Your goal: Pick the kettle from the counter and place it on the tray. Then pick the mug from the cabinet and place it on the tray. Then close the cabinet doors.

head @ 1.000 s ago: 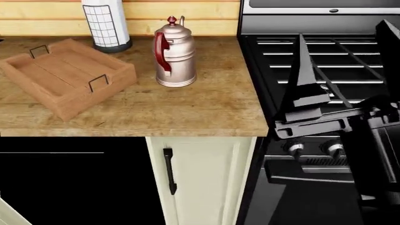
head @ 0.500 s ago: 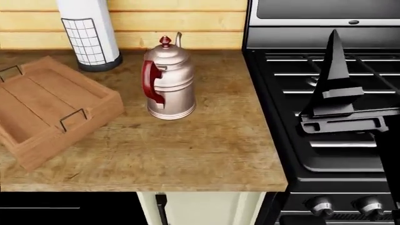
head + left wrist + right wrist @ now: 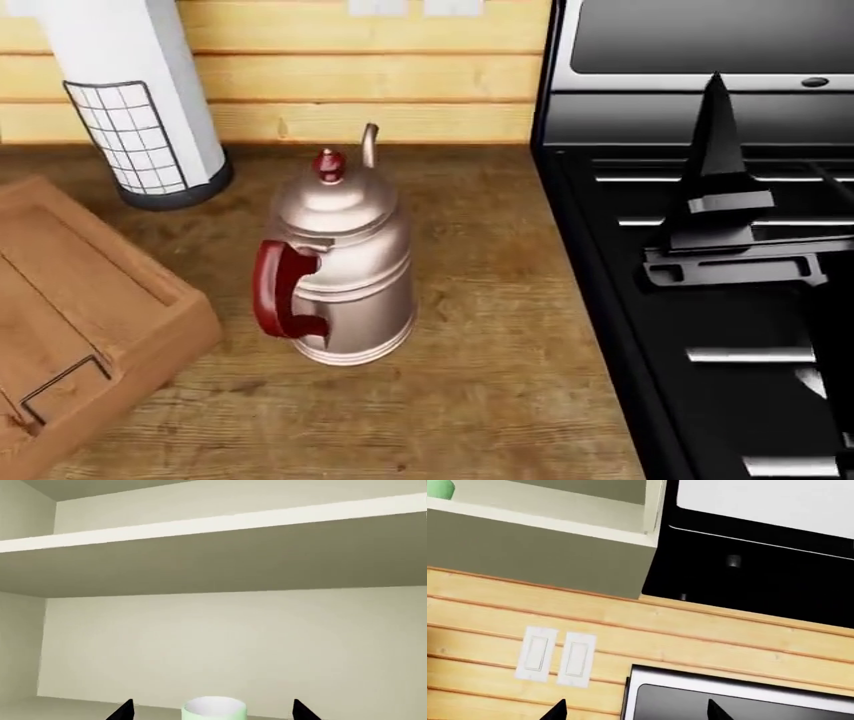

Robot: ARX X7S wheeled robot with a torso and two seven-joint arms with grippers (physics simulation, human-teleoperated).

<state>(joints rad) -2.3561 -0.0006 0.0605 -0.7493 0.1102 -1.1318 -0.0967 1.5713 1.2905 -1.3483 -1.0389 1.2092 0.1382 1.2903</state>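
The kettle (image 3: 336, 268) stands upright on the counter (image 3: 481, 400), beside the tray (image 3: 80, 320) (head view); the right gripper (image 3: 721, 120) hovers over the stove (image 3: 747, 330), its state unclear. Left wrist: the left gripper (image 3: 212, 711), spread open, flanks the mug (image 3: 214, 710) in the cabinet (image 3: 233, 630).

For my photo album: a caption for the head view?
Kettle standing on the counter between tray and stove.

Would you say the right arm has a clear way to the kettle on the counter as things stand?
Probably yes. The right gripper hangs over the stove, beside the kettle, and only bare counter lies between them. The kettle's red handle faces away, toward the tray.
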